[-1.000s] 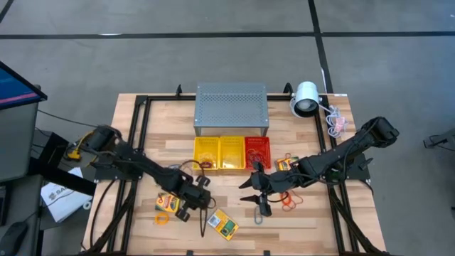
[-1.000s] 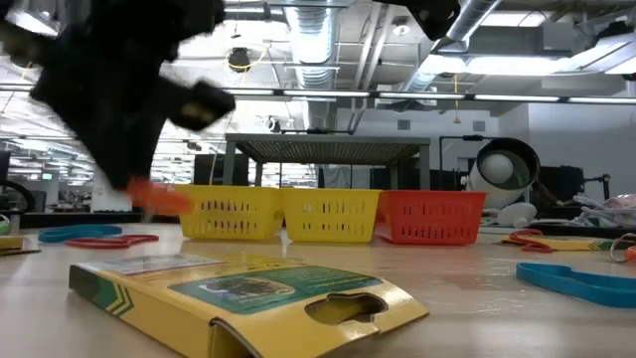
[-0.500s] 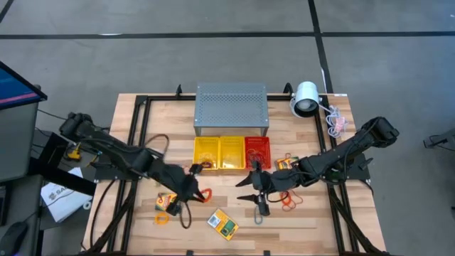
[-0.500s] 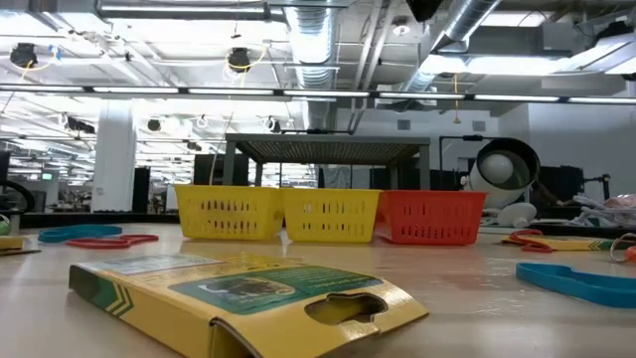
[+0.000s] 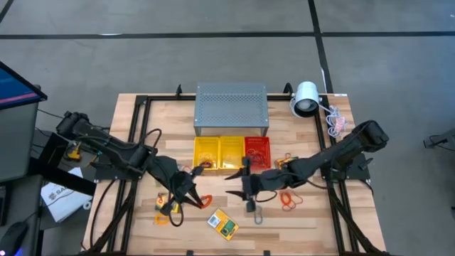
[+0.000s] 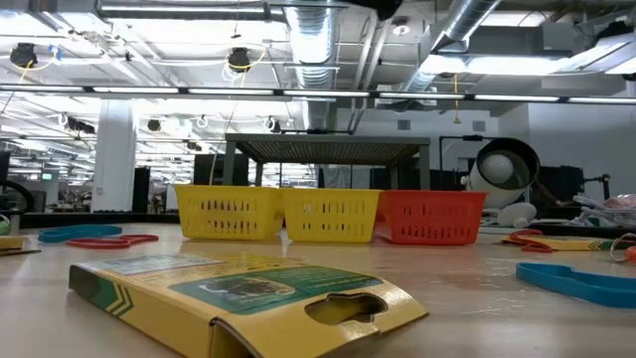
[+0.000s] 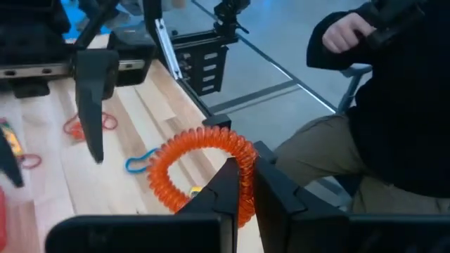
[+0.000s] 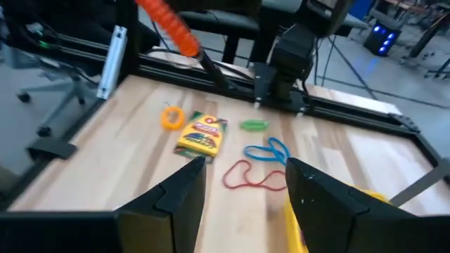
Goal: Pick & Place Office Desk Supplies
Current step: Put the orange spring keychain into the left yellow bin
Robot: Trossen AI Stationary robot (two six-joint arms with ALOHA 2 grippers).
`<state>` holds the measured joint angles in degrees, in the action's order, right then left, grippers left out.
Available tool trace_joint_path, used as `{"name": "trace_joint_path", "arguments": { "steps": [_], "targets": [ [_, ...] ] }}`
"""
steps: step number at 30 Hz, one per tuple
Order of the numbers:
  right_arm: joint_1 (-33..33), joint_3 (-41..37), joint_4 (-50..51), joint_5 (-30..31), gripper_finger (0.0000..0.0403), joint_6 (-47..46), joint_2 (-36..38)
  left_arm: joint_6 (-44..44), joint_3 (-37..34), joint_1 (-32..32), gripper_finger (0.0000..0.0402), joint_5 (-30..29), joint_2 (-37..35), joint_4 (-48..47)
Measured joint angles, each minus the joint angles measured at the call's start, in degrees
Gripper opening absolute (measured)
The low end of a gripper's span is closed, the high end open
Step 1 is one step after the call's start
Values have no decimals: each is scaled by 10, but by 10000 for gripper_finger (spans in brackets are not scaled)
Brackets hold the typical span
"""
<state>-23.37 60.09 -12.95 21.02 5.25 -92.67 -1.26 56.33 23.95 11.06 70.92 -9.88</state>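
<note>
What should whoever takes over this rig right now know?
Left gripper: shut on an orange coil band, lifted in front of the baskets.
Right gripper: open, empty, hovering mid-table.
Still out on the table: card boxes, band loops.
Done: the coil band is picked up.
Left: drop it in a basket, then clear the rest.
</note>
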Motion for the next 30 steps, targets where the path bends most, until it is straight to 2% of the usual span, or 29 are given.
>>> {"name": "trace_joint_path", "arguments": {
  "steps": [11,15,23,30],
  "targets": [
    [34,70,1,-31,188,72,-58,-8,0,-32,20,54,0,19],
    [36,74,3,-33,188,91,-53,-9,0,-39,19,54,0,19],
    [34,75,-9,-106,188,98,-25,-10,0,-62,20,54,0,19],
    [31,75,-29,-122,188,102,-30,-10,0,-72,21,54,10,25]
  ]
}}
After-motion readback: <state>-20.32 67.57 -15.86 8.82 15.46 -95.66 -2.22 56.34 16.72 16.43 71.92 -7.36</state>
